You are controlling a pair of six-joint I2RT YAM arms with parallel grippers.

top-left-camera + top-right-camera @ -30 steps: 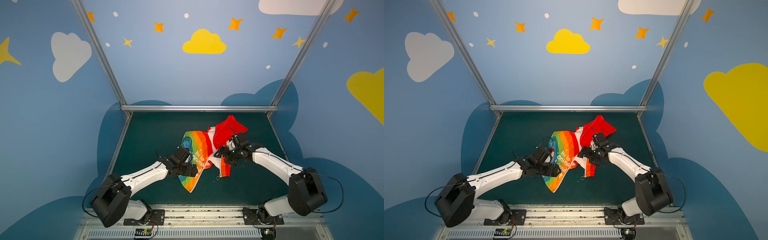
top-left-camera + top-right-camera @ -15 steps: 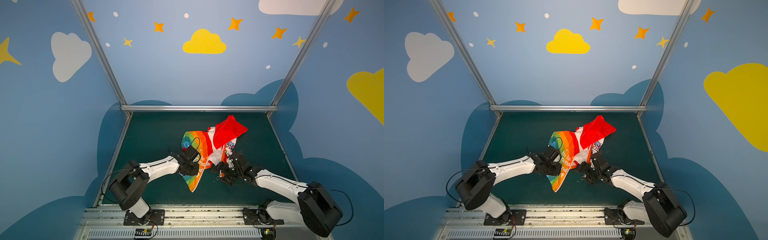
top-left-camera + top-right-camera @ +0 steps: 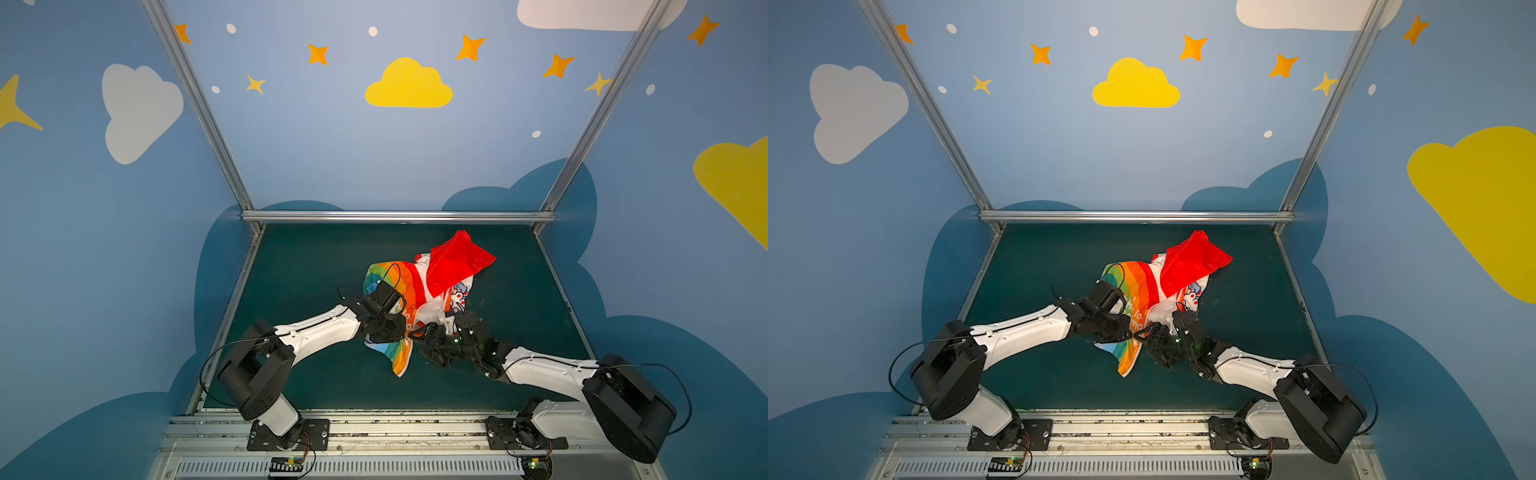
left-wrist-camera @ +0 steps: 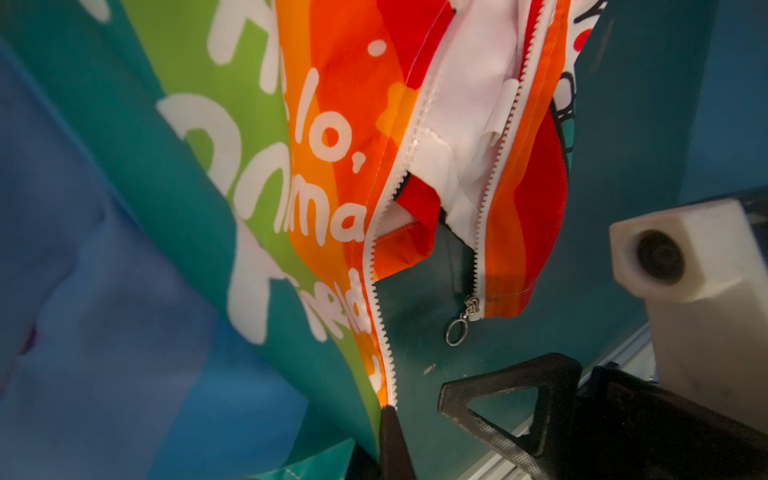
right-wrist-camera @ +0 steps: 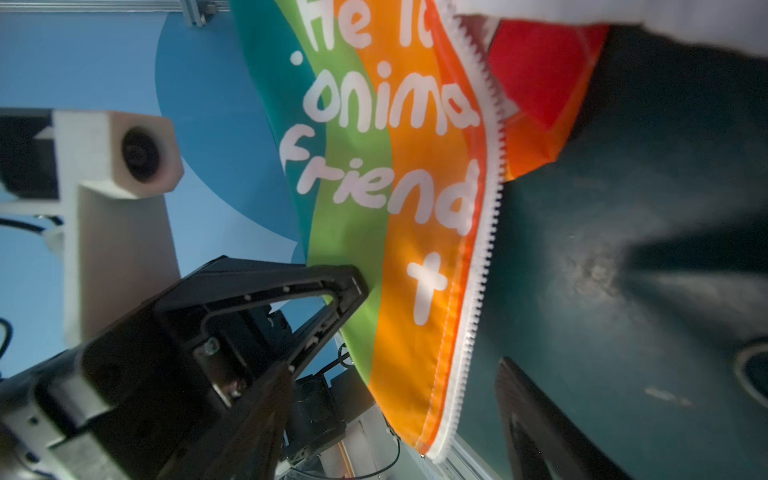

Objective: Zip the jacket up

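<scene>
Reading "friend" in white, rainbow jacket (image 5: pixel 399 266), left gripper (image 5: pixel 351 291) pinching it

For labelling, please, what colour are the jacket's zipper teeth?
White teeth, best in the left wrist view.

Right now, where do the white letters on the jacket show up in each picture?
Top view: letters mid-table, partly hidden by the left arm.
Top view: letters mid-table too, beside that arm's tip.
Left wrist: letters close up, along the zipper teeth.
Right wrist: letters close up, reading "friend", along the same zipper teeth.
Shared landmark: the orange stripe the letters end on.
</scene>
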